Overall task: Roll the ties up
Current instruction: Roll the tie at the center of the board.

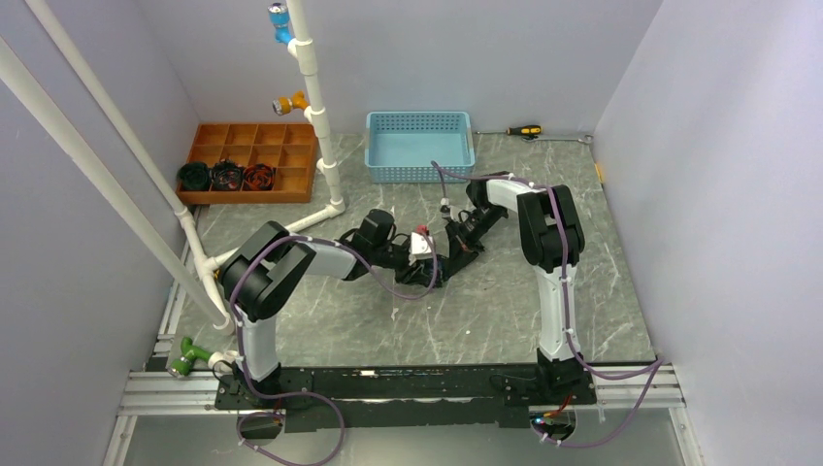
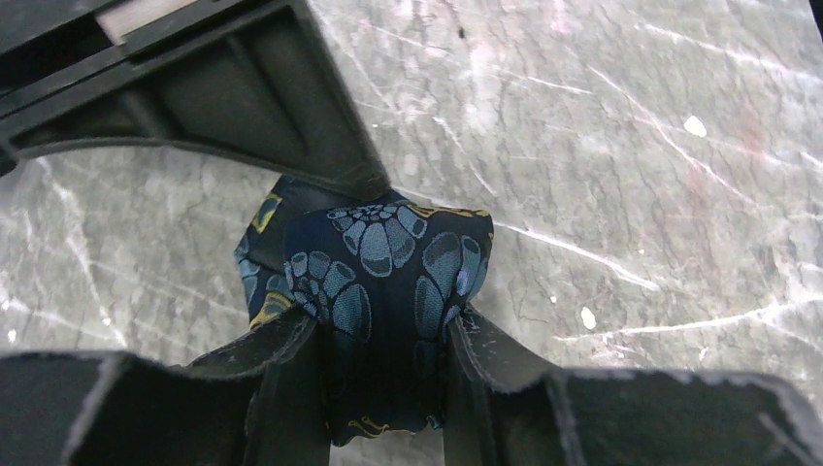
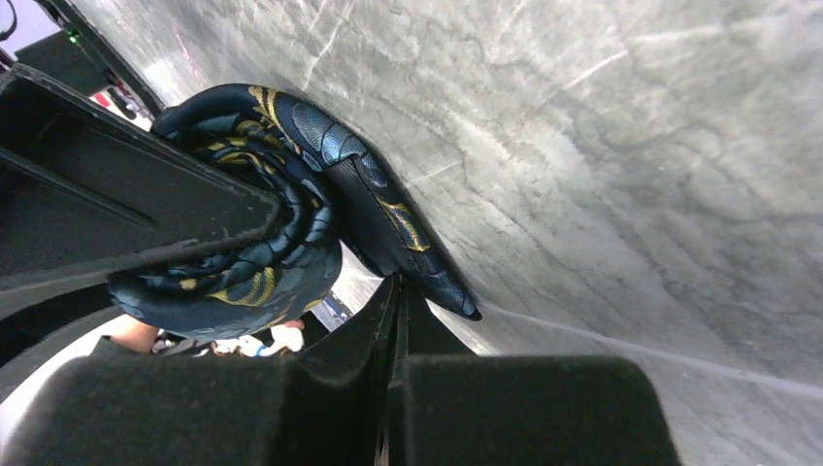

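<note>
Finishing the roll: tie (image 2: 388, 272) clasped between left fingers (image 2: 272, 388), right fingers (image 3: 340, 379) closed tight at its loose tail; next, tuck tail in

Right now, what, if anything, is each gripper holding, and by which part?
The left gripper clamps the rolled tie across the roll's middle; the right gripper, shut, seems to pinch its loose tail.

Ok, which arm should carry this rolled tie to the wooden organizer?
Probably left: the left end effector grips the rolled tie, and the wooden organizer sits on that side. The right end effector is shut.
</note>
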Robot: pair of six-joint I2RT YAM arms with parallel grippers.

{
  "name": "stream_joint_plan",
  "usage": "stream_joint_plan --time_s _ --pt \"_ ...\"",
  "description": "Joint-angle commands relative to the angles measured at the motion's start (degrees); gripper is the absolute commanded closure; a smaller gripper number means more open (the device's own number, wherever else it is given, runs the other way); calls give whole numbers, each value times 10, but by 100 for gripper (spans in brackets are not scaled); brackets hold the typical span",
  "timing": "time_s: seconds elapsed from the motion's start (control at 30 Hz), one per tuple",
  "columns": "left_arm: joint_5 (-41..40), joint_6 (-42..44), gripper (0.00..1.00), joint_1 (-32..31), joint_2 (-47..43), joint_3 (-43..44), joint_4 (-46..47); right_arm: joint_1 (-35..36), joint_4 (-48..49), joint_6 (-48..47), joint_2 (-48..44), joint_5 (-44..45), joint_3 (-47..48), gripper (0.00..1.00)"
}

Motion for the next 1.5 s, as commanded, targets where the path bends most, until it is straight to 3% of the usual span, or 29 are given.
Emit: stream_joint_plan --time_s 0.0,0.2,0.47,0.53,0.77,0.9,1.0,1.27,1.47 --pt "-46 -140 93 18 -35 -18 85 -2 58 -5 11 152 -5 99" --pt "-135 -185 91 20 -39 -19 96 3 55 -5 14 159 -9 99" --pt "-144 -53 91 9 2 -7 -47 5 48 -15 8 136 1 99" --pt "-137 -30 91 5 4 -15 -65 -1 44 -17 -3 115 12 95" --pt "-136 -14 92 0 18 -22 -96 -51 8 -13 -68 -40 33 49" --pt "-135 -14 92 -1 24 -17 -101 -67 67 21 -102 -88 -35 19" --pt "-135 -8 92 0 27 -14 -106 -71 124 62 -100 -99 -68 5" --pt "-132 6 92 0 31 -17 -114 -46 185 102 -63 -108 -87 10" --pt "-130 4 92 0 34 -10 -112 -30 202 111 -67 -193 -112 19"
